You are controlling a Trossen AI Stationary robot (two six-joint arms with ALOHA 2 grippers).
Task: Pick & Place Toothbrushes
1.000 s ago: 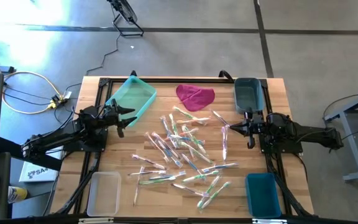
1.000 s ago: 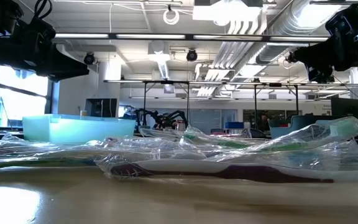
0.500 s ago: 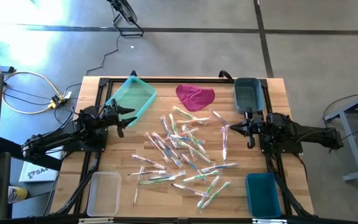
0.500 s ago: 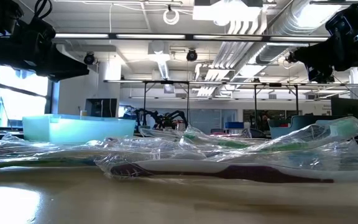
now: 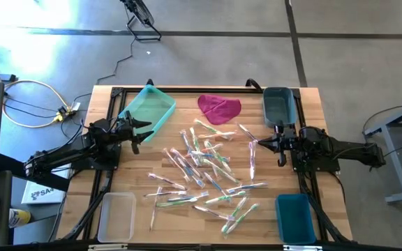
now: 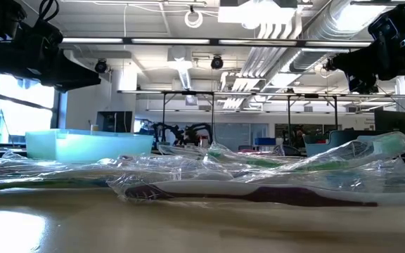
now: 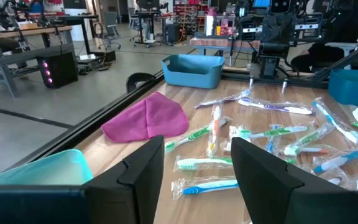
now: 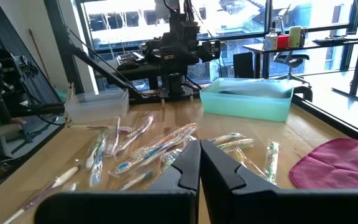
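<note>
High view shows the left gripper (image 5: 139,132) spread and empty, the right gripper (image 5: 264,145) clenched on nothing, and wrapped toothbrushes (image 5: 204,167) scattered between them.

The wooden table (image 5: 326,125) bore a scatter of wrapped toothbrushes (image 5: 204,167). Around that pile lay a magenta cloth (image 5: 219,107) beyond it, a mint tray (image 5: 149,109), a grey-blue bin (image 5: 276,106), a clear tub (image 5: 116,216) and a teal bin (image 5: 295,217) at the corners
</note>
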